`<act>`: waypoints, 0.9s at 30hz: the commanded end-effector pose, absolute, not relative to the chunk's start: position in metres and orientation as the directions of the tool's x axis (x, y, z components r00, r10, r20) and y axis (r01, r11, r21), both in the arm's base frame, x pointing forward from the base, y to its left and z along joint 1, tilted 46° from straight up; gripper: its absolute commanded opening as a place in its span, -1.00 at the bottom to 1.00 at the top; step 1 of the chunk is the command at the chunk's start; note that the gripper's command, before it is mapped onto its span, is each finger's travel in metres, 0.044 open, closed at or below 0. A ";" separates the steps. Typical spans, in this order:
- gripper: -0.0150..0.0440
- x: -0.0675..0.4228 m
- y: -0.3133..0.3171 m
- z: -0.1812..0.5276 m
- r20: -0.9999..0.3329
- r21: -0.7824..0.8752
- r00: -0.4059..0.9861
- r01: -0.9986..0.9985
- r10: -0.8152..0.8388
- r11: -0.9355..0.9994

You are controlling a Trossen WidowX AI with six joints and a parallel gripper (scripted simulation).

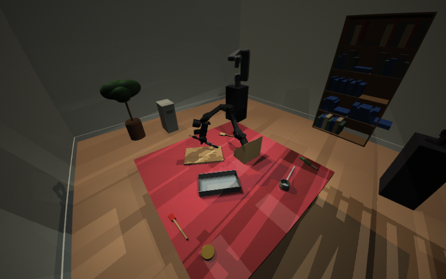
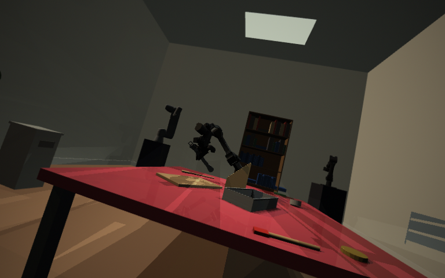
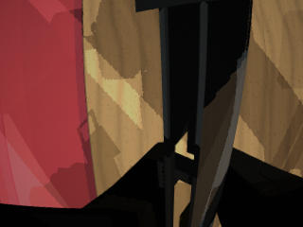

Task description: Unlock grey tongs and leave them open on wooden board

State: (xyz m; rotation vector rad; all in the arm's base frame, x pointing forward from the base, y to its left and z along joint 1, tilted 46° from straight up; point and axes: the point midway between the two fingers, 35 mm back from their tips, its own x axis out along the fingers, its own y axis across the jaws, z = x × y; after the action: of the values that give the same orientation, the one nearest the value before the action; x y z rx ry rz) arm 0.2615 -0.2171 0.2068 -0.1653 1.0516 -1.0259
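My gripper (image 1: 201, 137) (image 2: 200, 150) is shut on the grey tongs (image 1: 209, 143) (image 2: 206, 163) (image 3: 219, 151). It holds them in the air over the far edge of the wooden board (image 1: 197, 157) (image 2: 183, 180) (image 3: 120, 57). The tongs are tilted, with their tips slanting down toward the board and clear of it. In the wrist view their two dark arms run close together with a narrow gap between them. The dark roasting tin (image 1: 201, 185) (image 2: 239, 200) stands in front of the board on the red table (image 1: 269, 210) (image 2: 131, 193), with nothing across it.
A brown cardboard box (image 1: 250, 150) (image 2: 240, 178) stands right of the board, beside the arm's base. A small brush (image 1: 226, 134), a metal ladle (image 1: 286, 182), a green pen (image 1: 308, 163), a red spatula (image 1: 177, 225) (image 2: 285, 238) and a yellow disc (image 1: 207, 251) (image 2: 354, 253) lie on the table.
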 end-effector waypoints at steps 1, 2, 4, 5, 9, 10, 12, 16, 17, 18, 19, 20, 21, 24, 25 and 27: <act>-1.00 0.263 -0.217 0.213 -0.653 -0.562 0.059 0.630 -0.755 0.535; -1.00 0.262 -0.217 0.213 -0.657 -0.565 0.046 0.631 -0.752 0.532; -1.00 0.261 -0.217 0.214 -0.666 -0.570 0.019 0.632 -0.746 0.525; -1.00 0.261 -0.217 0.215 -0.669 -0.574 0.005 0.632 -0.743 0.521; -1.00 0.259 -0.217 0.218 -0.681 -0.588 -0.049 0.631 -0.730 0.506; -1.00 0.259 -0.217 0.219 -0.683 -0.592 -0.063 0.631 -0.727 0.501; -1.00 0.257 -0.217 0.221 -0.687 -0.600 -0.090 0.630 -0.721 0.493; -1.00 0.255 -0.217 0.225 -0.690 -0.619 -0.145 0.626 -0.709 0.474; -1.00 0.255 -0.217 0.225 -0.690 -0.623 -0.156 0.625 -0.707 0.470; -1.00 0.254 -0.216 0.226 -0.690 -0.626 -0.163 0.624 -0.705 0.468; -1.00 0.254 -0.216 0.226 -0.690 -0.627 -0.165 0.624 -0.705 0.467; -1.00 0.254 -0.216 0.226 -0.690 -0.627 -0.165 0.624 -0.705 0.467; -1.00 0.254 -0.216 0.226 -0.690 -0.627 -0.165 0.624 -0.705 0.467; -1.00 0.254 -0.216 0.226 -0.690 -0.627 -0.165 0.624 -0.705 0.467; -1.00 0.254 -0.216 0.226 -0.690 -0.627 -0.165 0.624 -0.705 0.467; -1.00 0.254 -0.217 0.226 -0.690 -0.627 -0.165 0.624 -0.705 0.467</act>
State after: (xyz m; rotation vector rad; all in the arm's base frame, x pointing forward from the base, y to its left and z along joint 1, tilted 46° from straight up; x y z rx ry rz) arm 0.2527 -0.2162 0.2227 -0.0852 1.2944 -1.1649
